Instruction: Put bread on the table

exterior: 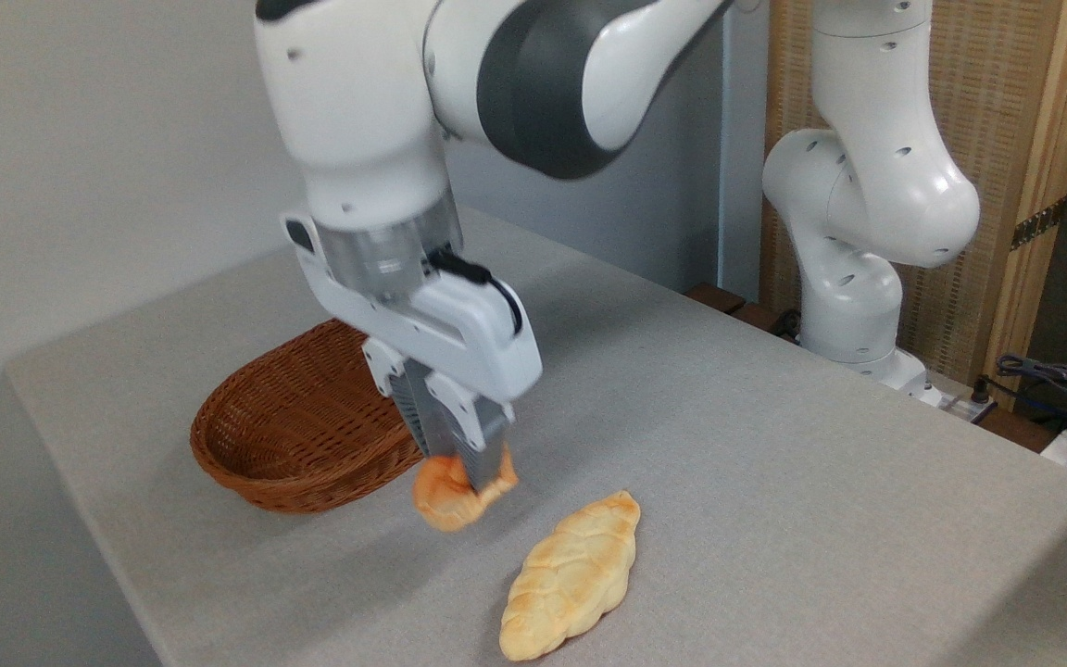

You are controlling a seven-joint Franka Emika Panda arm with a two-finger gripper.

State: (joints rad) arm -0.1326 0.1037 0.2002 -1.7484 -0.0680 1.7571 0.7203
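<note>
Near the frame's centre, the gripper (478, 482) pinches the bread (452, 500) from above, holding it over the counter (774, 445), between the basket (297, 440) and the braided loaf (571, 576).

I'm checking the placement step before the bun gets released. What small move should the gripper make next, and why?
Probably lower straight down to the table, then open. The gripper is shut on the bread, which is outside the basket and hangs over bare table, some way above it. The braided loaf lies apart to the right, so a straight descent looks clear.
</note>
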